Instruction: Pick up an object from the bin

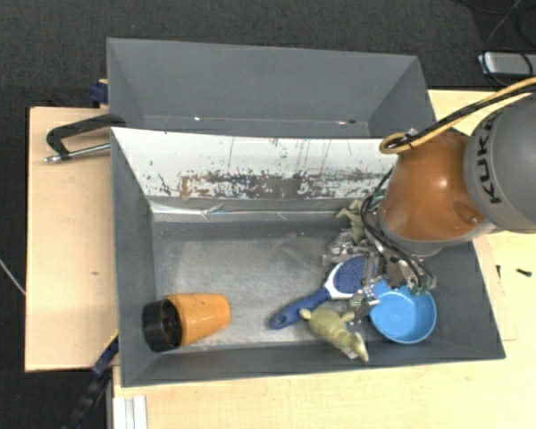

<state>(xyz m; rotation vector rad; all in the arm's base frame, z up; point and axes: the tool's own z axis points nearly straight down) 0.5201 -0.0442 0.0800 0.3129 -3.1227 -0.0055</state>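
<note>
Down in the near right corner of the bin (250, 88), the hand (372, 280) hangs over a blue spoon-shaped tool (295, 311). A blue bowl (406, 318) and an olive toy animal (339, 329) crowd it. An orange cup (192, 318) lies well apart at the left. The orange wrist cover (429, 190) overhangs the hand, so whether it is wide or narrow cannot be told.

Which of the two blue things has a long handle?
The blue spoon-like tool beside the olive toy animal; its handle points left. The round blue cup at the front right has none.
</note>
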